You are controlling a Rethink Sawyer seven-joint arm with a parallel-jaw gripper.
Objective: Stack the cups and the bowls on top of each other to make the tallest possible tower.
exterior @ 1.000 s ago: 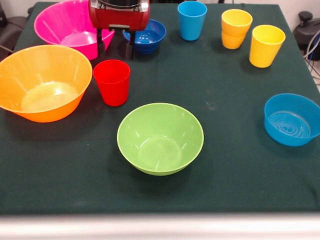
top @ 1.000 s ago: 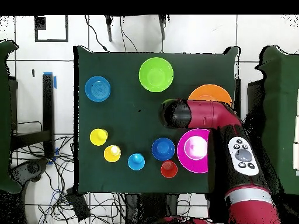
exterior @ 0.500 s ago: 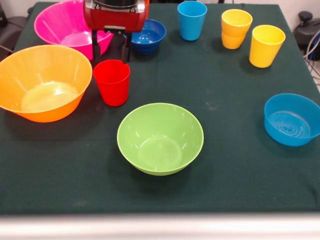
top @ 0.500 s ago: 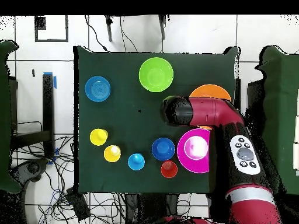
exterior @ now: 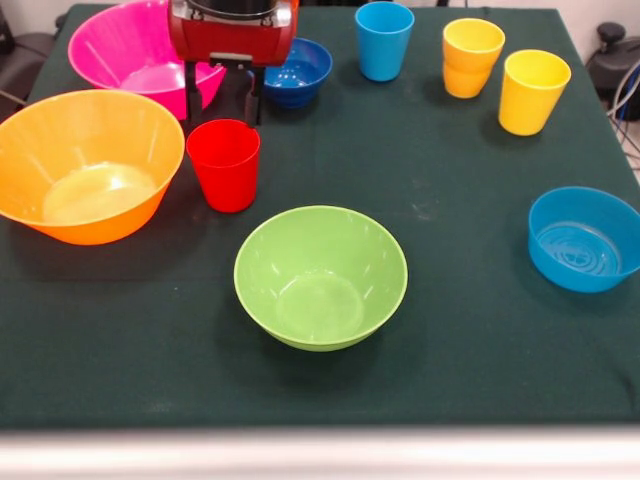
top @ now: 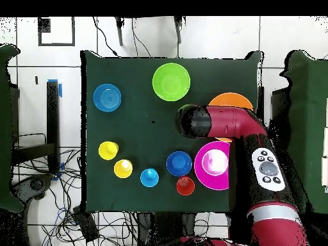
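Observation:
My gripper (exterior: 225, 108) is open, one finger (exterior: 192, 95) on each side just above and behind the rim of the red cup (exterior: 224, 165). The arm's head (top: 192, 122) hides that cup in the overhead view. The green bowl (exterior: 320, 280) sits in front of the cup and the yellow-orange bowl (exterior: 85, 165) to its left. The pink bowl (exterior: 120, 50) and dark blue bowl (exterior: 300, 70) lie behind the gripper. A light blue cup (exterior: 383, 40), an orange-yellow cup (exterior: 472, 58), a yellow cup (exterior: 533, 92) and a light blue bowl (exterior: 585, 240) stand to the right. Nothing is stacked into a tower.
The dark green table (exterior: 450, 350) ends at a pale front edge. In the overhead view a small round red thing (top: 185, 186) shows near the robot's side of the table, beside the pink bowl (top: 214, 168). Cables lie on the floor (top: 51, 192).
The gripper has shifted slightly to the picture's left in the front view, so its fingers now line up with the red cup. Cups and bowls have not moved.

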